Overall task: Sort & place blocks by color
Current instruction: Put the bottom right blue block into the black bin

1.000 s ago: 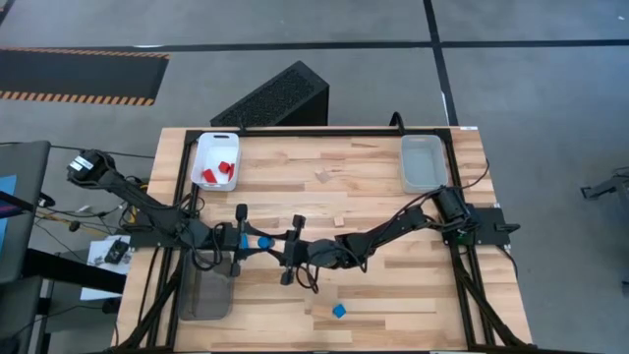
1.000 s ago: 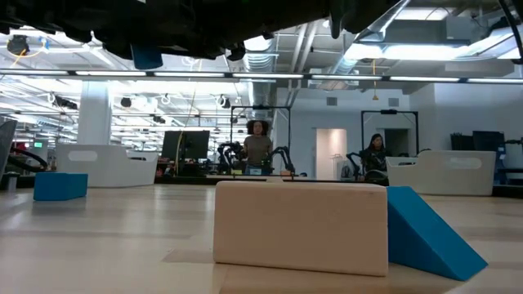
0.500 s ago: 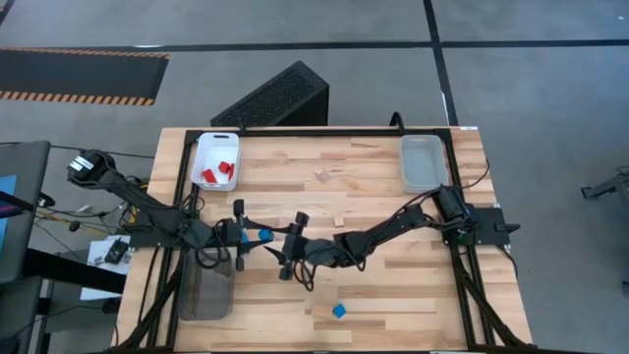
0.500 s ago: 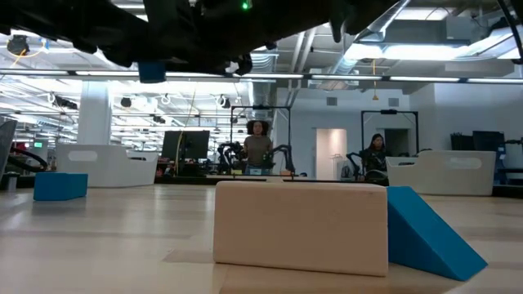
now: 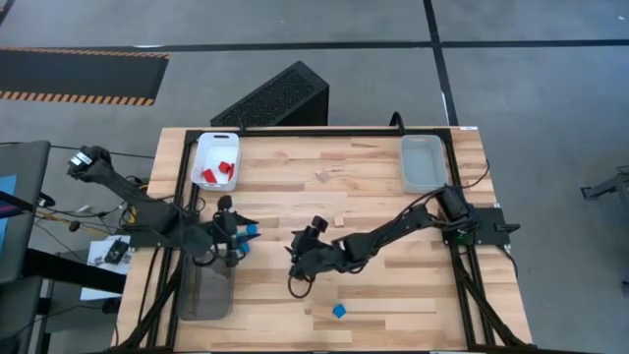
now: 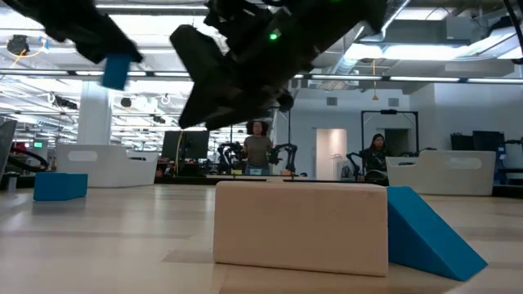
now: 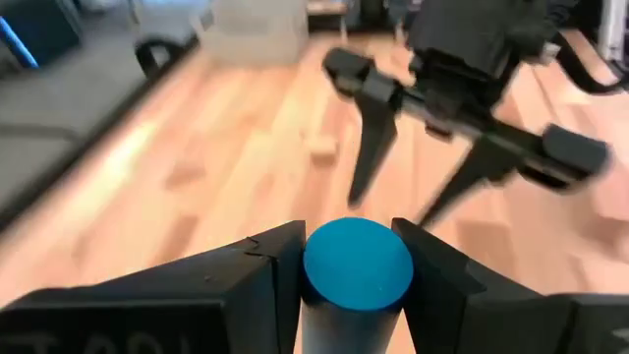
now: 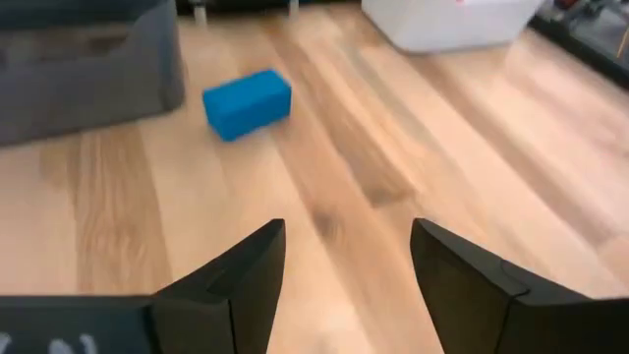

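Observation:
My left gripper (image 5: 243, 233) is over the left half of the table, shut on a blue cylinder (image 7: 357, 265), which the low view shows high above the table (image 6: 116, 72). My right gripper (image 5: 295, 248) hangs open just to its right, holding nothing; the left wrist view shows it (image 7: 423, 147) beyond the cylinder. One blue block (image 8: 247, 101) lies flat on the table by the grey tray (image 8: 88, 49). Another blue block (image 5: 338, 311) lies near the near edge. Two wooden blocks (image 5: 322, 176) (image 5: 339, 221) rest mid-table. Red blocks (image 5: 218, 169) lie in the white tray (image 5: 201, 147). My left gripper pinches the blue cylinder between its two fingers (image 7: 265, 270), one on each side of its round wall (image 7: 314, 295). One flat end (image 7: 357, 258) faces outward past the fingertips. The fingers reach roughly level from the table's left. The cylinder is lifted clear of the table.
A clear tray (image 5: 423, 162) sits at the far right corner, and the grey tray (image 5: 204, 293) at the near left edge below my left arm. In the low view a wooden block (image 6: 301, 227) and a blue wedge (image 6: 429, 233) stand close to the camera. People stand in the room beyond.
My left gripper has drawn away toward the table's left and slightly toward the far edge, carrying the blue cylinder away from my right gripper. My right gripper has pulled back toward the right, turned and tipped down.

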